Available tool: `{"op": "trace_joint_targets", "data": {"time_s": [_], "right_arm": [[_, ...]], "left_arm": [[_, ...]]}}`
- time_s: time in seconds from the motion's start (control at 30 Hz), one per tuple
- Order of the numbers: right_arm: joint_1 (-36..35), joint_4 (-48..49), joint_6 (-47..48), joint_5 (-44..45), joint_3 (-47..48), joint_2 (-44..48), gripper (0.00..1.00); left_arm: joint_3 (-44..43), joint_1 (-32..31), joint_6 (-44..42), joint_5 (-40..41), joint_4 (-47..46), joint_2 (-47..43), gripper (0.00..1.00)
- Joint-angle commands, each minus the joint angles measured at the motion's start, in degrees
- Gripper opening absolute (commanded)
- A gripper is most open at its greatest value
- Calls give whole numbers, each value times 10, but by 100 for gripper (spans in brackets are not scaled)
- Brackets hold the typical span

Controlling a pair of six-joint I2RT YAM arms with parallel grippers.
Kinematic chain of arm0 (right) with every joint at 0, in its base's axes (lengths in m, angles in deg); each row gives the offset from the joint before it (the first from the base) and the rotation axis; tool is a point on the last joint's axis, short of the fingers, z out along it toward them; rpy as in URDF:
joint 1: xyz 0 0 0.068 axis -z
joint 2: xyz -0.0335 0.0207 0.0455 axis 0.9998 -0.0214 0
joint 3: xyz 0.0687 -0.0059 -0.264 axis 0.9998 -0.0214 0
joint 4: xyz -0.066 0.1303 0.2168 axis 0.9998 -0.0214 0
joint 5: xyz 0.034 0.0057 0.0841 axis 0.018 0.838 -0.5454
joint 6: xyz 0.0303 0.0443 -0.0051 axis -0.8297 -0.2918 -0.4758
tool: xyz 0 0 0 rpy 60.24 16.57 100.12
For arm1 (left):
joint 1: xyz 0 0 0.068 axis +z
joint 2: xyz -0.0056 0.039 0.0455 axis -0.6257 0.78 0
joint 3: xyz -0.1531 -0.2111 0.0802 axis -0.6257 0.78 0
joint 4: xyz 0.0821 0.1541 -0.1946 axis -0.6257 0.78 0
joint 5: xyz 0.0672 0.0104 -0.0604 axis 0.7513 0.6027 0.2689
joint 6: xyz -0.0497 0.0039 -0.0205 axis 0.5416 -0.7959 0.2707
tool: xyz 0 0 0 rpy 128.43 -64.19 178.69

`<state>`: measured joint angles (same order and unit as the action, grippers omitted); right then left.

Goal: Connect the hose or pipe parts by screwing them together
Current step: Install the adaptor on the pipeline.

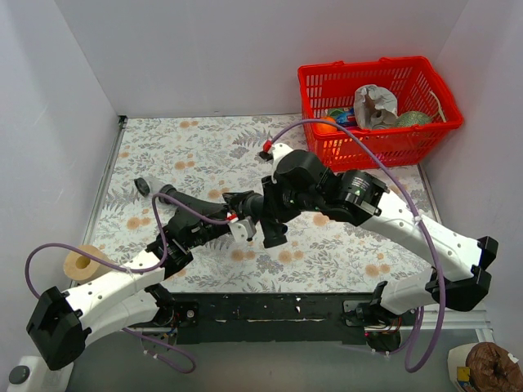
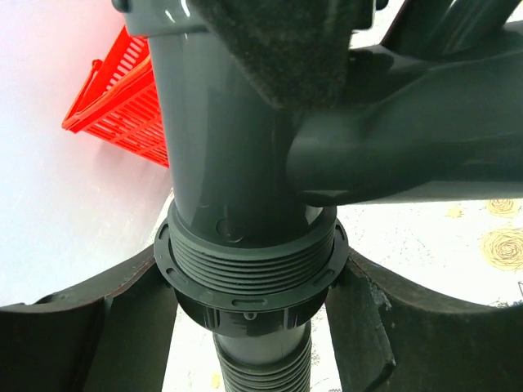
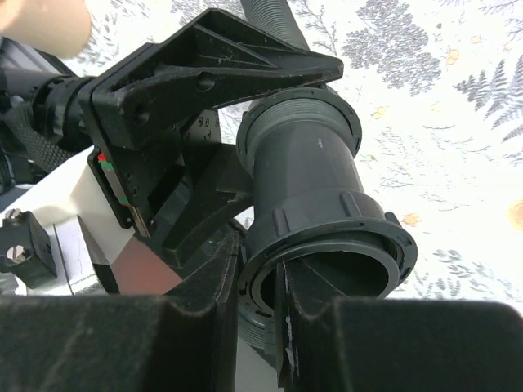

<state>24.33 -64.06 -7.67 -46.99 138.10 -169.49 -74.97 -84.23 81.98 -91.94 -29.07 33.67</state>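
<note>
Upper right, the red plastic basket (image 1: 384,145) holds a crumpled grey bag (image 1: 376,104), a green ball (image 1: 415,119) (and something orange). Centre frame, the left gripper (image 2: 253,282) clamps the ribbed black hose (image 2: 263,371) by its collar, while the right gripper (image 3: 274,302) pinches the round rim of the smooth grey T-fitting (image 3: 306,184).

Basket (image 1: 384,144) far right on table (image 1: 204,143), hose (image 1: 192,202) left of fitting (image 2: 221,163)

Open floral mat (image 1: 204,143) far left; red basket (image 1: 392,147) in far-right corner.
</note>
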Motion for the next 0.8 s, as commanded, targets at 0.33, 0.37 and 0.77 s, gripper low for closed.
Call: {"op": "trace_joint_targets", "data": {"time_s": [0.33,0.37,0.77], "right_arm": [[122,195,-173,-278,-138,0,1],[123,197,-178,-285,-139,-1,1],[136,233,-283,-300,-162,11,1]], "left_arm": [[-20,-23,-36,-95,-212,-38,0],[-18,-23,-34,-94,-214,-40,0],[34,-27,-27,-58,-335,-29,0]]}}
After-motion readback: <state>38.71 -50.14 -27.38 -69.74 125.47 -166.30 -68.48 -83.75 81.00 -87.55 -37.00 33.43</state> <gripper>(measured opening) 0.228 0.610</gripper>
